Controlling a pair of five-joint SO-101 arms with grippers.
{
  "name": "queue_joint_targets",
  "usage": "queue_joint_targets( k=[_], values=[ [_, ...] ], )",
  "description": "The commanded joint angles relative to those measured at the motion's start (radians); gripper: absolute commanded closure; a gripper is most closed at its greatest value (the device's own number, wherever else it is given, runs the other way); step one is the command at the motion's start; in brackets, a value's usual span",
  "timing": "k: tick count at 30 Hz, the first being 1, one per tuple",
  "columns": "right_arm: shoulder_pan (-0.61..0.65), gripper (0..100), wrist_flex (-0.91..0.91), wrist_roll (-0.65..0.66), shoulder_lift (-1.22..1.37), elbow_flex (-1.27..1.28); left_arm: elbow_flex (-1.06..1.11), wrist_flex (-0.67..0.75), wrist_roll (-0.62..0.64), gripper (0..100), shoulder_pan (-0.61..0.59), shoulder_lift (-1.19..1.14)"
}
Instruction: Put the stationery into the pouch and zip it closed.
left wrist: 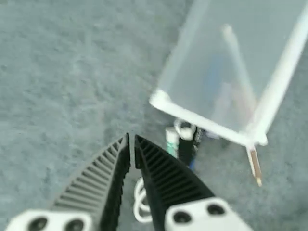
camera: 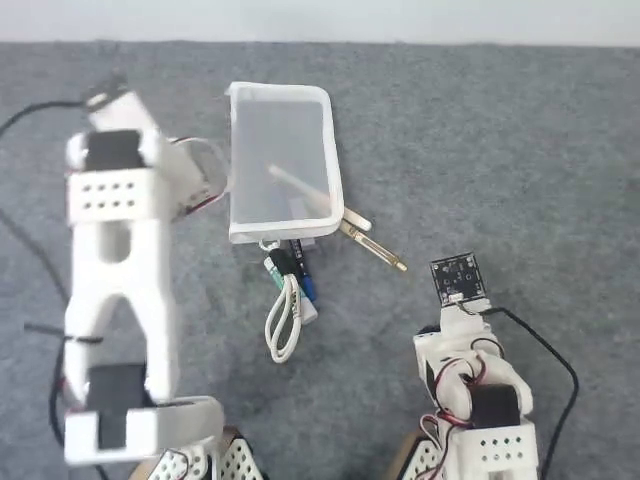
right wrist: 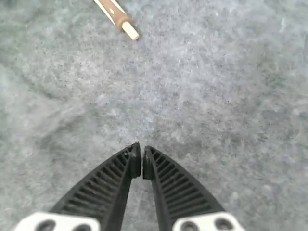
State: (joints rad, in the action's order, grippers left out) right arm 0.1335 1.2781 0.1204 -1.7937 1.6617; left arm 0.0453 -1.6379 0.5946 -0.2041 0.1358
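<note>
No text, number or sign is showing legibly anywhere. The pencil (right wrist: 114, 11) is carrying a small dark mark near its end, too blurred to read. Any print on the pens (camera: 296, 268) is coming out too small.

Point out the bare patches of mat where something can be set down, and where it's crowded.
Widest free patch: the mat beyond the pencil, right of the pouch. A smaller one lies between the white cord and the right arm. Crowded: the pouch's near edge, where pens, cord and pencil bunch, and its left side, close to the left arm.
</note>
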Motion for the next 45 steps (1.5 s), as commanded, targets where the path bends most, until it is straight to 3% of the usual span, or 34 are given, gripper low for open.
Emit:
queue_joint_targets(
  k=[1, 11, 17, 24, 29, 39, 45],
  values=[
    [-0.015, 99.1, 0.012, -0.006, -0.012, -0.074, 0.134, 0.143, -0.061, 99, -0.072, 0.135],
    [-0.013, 98.9, 0.01, 0.005, -0.01, -0.238, 0.61, 0.503, -0.259, 99, -0.124, 0.351],
    [-0.005, 98.8, 0.018, 0.265, 0.001, -0.39, 0.805, 0.634, -0.431, 99, -0.123, 0.456],
    [0.096, 89.3, 0.008, 0.279, 0.041, -0.545, 0.943, 0.694, -0.448, 99, -0.124, 0.621],
    [0.237, 93.1, 0.008, 0.276, 0.302, -0.692, 1.006, 0.704, -0.45, 99, -0.124, 0.738],
    [0.458, 85.7, -0.001, 0.112, 0.894, -1.01, 1.049, 0.74, -0.45, 99, -0.124, 0.783],
    [0.558, 85.4, -0.114, 0.071, 1.122, -1.086, 1.05, 0.738, -0.45, 99, -0.124, 0.783]
  ],
)
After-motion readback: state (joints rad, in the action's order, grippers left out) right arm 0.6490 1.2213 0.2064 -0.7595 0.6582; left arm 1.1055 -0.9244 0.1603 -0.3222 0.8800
